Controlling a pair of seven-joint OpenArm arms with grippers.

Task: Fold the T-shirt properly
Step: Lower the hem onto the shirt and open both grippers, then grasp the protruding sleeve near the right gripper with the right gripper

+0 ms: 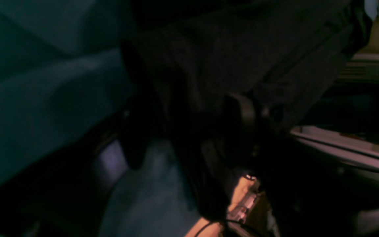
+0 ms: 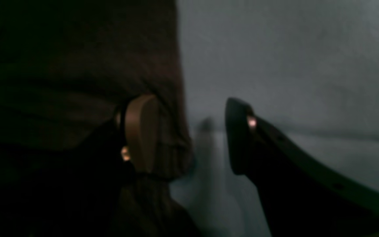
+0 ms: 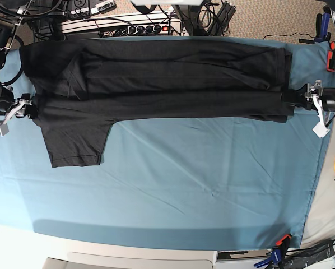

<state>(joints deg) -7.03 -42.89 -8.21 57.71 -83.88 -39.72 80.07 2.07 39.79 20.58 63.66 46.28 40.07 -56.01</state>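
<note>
Blue cloth [image 3: 184, 185] over bench, T-shirt [image 3: 156, 84] stretched lengthwise for folding. Right fingers [image 2: 189, 135] spread, gripping nothing. Left fingers [image 3: 293, 97] at hem, can't tell.

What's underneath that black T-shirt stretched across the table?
The T-shirt lies on a blue table cloth, which shows on nearly every side of it. The shirt is folded lengthwise, so its lower layers are covered. Whatever lies beneath the cloth cannot be seen.
</note>
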